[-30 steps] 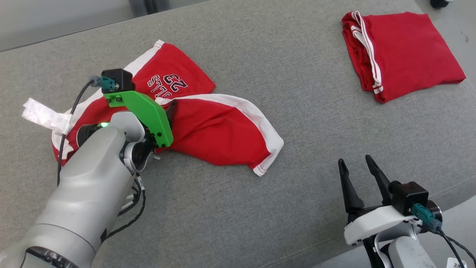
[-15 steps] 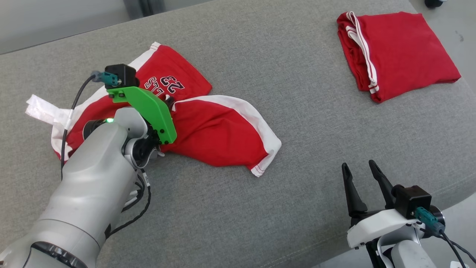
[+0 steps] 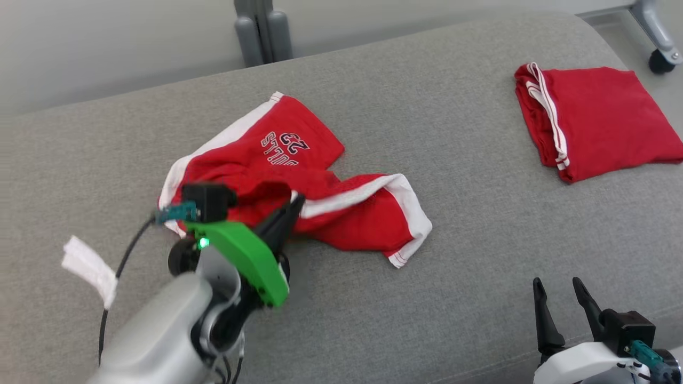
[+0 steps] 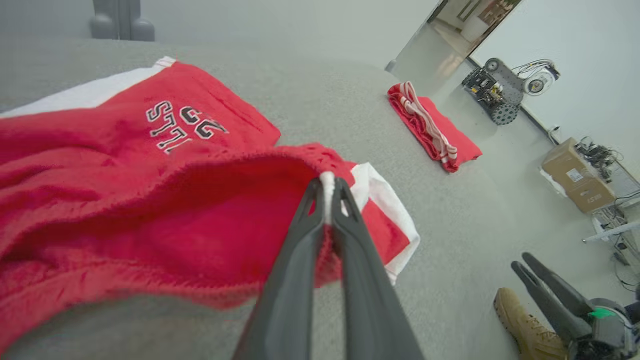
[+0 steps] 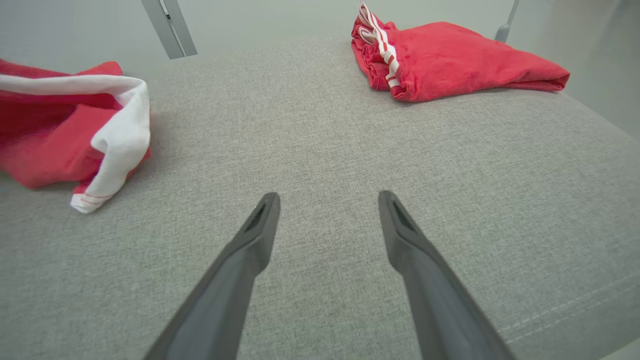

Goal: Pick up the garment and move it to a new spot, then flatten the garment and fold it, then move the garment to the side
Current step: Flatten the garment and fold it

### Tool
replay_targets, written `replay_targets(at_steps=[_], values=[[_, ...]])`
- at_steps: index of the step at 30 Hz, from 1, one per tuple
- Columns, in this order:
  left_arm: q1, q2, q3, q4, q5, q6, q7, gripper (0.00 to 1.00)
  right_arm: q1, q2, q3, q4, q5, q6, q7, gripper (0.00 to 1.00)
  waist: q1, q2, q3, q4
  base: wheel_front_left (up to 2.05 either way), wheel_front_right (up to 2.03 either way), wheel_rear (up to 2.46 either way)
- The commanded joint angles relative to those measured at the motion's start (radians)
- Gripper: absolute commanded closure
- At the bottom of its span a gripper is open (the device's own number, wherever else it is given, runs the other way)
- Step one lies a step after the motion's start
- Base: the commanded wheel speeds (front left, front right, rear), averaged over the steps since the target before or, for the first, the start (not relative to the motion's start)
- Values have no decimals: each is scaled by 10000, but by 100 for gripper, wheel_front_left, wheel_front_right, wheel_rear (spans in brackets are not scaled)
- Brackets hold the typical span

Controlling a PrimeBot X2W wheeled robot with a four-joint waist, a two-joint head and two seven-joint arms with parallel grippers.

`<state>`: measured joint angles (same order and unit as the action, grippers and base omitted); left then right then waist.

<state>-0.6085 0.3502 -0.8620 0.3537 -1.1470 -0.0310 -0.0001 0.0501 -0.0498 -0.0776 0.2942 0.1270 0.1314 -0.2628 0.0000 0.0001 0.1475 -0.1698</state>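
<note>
Left pincer (image 3: 293,205) now shut on shorts (image 3: 320,176) edge, pulled back; I see cloth running ahead-right of its tips; right pincer (image 3: 560,290) wide, empty, farther off.

Grey fabric cushion (image 3: 453,224): crumpled red-white shorts (image 3: 299,162) left-centre; folded red garment (image 3: 608,117) far right corner.

text: BULLS | number: 23 | on: red shorts (image 3: 309,178) | upside down in head view

Layout on couch (image 3: 453,240)
Shorts (image 3: 299,160) left-centre, folded garment (image 3: 603,117) far right; left tool (image 3: 296,200) at shorts' near edge, right tool (image 3: 556,282) near right.
</note>
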Motion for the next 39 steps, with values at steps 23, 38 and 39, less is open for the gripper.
replay_targets(at_steps=[23,38,39], values=[[5731,2605,399,-3009,-456,3841,-1419,0,486,-21,-85,-43,-556,-16,-26,0,0,-1,-1204,1898,0,0,0],[3739,1239,-383,-3757,1267,4341,-1755,0,216,-21,288,-162,-452,-16,-26,0,0,-1,-1079,866,0,0,0],[3546,1057,-569,-3496,1475,4152,-1850,0,194,-16,284,-181,-418,-16,-26,0,0,-1,-1067,767,0,0,0]])
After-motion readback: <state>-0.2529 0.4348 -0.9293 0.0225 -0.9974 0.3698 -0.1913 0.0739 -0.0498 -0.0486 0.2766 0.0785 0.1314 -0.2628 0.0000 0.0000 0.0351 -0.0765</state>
